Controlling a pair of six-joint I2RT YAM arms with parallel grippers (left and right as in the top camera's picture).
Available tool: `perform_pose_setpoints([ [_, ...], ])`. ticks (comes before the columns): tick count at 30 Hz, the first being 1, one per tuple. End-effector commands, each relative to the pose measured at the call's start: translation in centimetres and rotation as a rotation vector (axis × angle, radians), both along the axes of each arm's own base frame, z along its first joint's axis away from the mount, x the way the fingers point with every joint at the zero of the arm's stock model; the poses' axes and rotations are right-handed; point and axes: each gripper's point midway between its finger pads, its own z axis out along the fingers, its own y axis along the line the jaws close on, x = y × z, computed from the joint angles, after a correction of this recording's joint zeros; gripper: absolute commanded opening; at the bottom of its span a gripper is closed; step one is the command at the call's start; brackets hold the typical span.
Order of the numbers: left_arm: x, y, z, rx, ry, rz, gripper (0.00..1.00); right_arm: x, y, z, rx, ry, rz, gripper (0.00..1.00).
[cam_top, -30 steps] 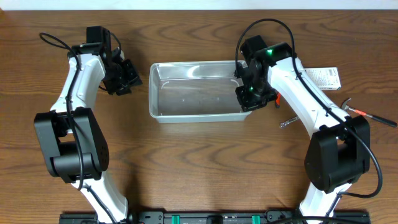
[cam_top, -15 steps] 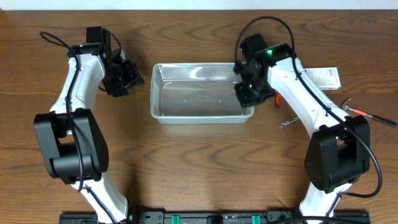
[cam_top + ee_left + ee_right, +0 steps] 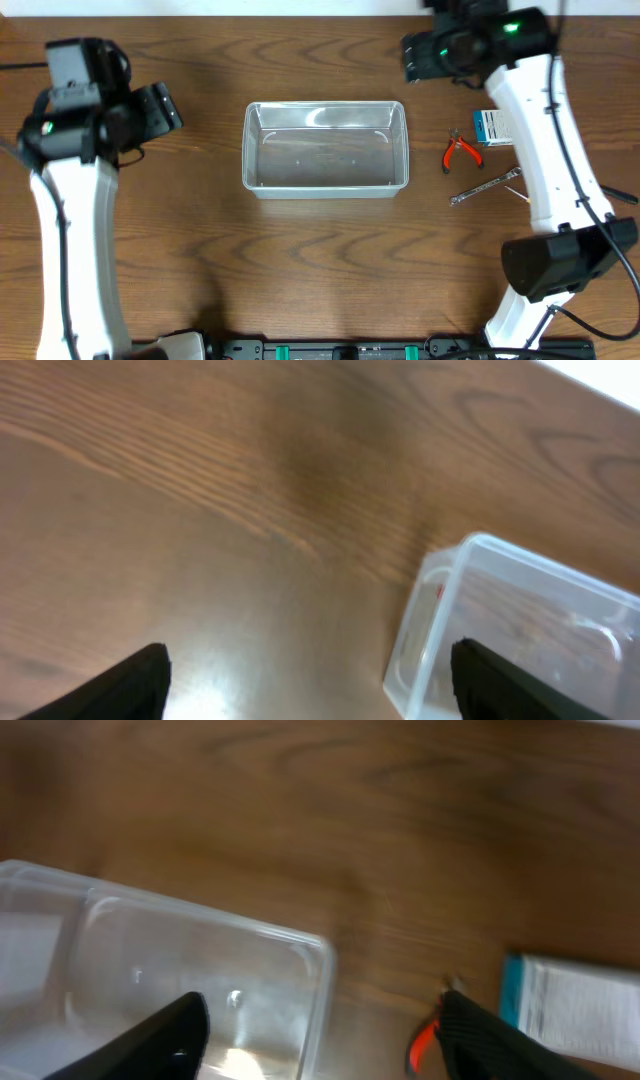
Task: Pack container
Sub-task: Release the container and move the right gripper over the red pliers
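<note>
Two grippers hang over the table (image 3: 320, 280). Both are spread wide with nothing in them. Our left gripper (image 3: 310, 665) looks down on bare wood, with one corner of the container (image 3: 248, 150) off to its side. Our right gripper (image 3: 325, 1020) looks down at another corner of the container, with the red pliers (image 3: 460, 153) and the blue-and-white box (image 3: 492, 126) close by. The container sits in the middle of the table and has nothing in it. The pliers lie just beside the box, and a thin metal wrench (image 3: 485, 187) lies near them.

We think a few things could go wrong. If we reach for the pliers, a finger could bump the box and push it away. The wrench lies flat and thin, so it could slip out of our pinch. The container looks light and is hard to see, so we could knock its rim and slide it. If we let go too early, a tool could land on the table.
</note>
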Motion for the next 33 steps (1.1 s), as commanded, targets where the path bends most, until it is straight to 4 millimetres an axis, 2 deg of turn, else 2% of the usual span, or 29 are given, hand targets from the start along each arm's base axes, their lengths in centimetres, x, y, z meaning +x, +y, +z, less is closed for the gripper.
perform_pose_setpoints([
  [1,-1.8,0.1,1.1,0.022,-0.002,0.007,0.85,-0.5,-7.3,0.6,-0.036,0.021,-0.391,0.84],
  [2,-2.5,0.0,1.2,0.015,0.006,0.016,0.85,-1.1,-7.7,0.2,-0.025,0.061,-0.365,0.86],
  [5,-4.5,-0.4,1.0,-0.014,0.053,0.047,0.86,-2.9,-7.5,-1.7,-0.059,0.166,-0.086,0.95],
  [8,-5.8,-0.6,0.4,-0.021,0.11,0.046,0.86,-4.7,-9.2,-3.6,-0.151,0.256,0.037,0.99],
  [10,-6.1,-0.6,0.1,-0.023,0.127,0.046,0.86,-5.2,-9.9,-4.7,-0.155,0.296,0.034,0.99],
  [13,-6.0,-0.6,0.1,-0.023,0.125,0.046,0.86,-5.6,-10.4,-6.8,-0.109,0.352,-0.088,0.97],
  [15,-5.9,-0.6,0.2,-0.022,0.12,0.046,0.86,-6.0,-10.1,-8.7,-0.091,0.387,-0.124,0.94],
  [20,-5.9,-0.6,0.2,-0.022,0.118,0.046,0.86,-6.4,-8.3,-14.6,-0.11,0.423,-0.079,0.94],
  [23,-5.9,-0.6,0.2,-0.022,0.118,0.046,0.86,-6.5,-7.6,-17.3,-0.114,0.415,-0.091,0.94],
  [30,-5.9,-0.6,0.2,-0.022,0.118,0.046,0.86,-6.5,-6.8,-21.3,-0.114,0.375,-0.075,0.93],
  [33,-5.9,-0.6,0.2,-0.022,0.118,0.046,0.86,-6.7,-7.2,-22.5,-0.123,0.369,-0.126,0.93],
])
